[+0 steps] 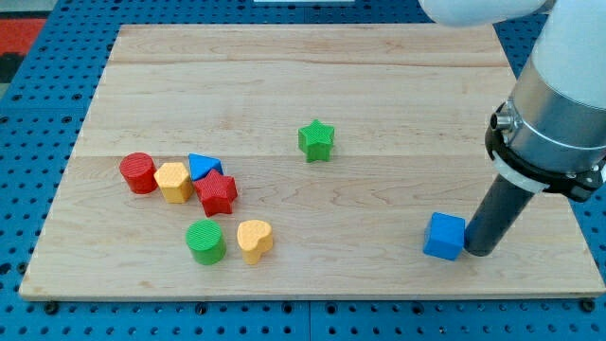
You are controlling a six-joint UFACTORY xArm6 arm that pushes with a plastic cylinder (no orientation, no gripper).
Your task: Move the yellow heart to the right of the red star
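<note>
The yellow heart [255, 239] lies at the lower left of the board, just below and to the right of the red star [216, 193]. My tip [478, 252] is far off at the view's lower right, touching the right side of a blue cube [444, 236]. The rod rises from there to the arm at the view's upper right.
A red cylinder [138, 172], a yellow hexagon [174, 181] and a blue triangle [202, 167] crowd the red star's left and top. A green cylinder [205, 242] stands left of the heart. A green star [316, 140] sits mid-board. The wooden board [312, 76] lies on blue pegboard.
</note>
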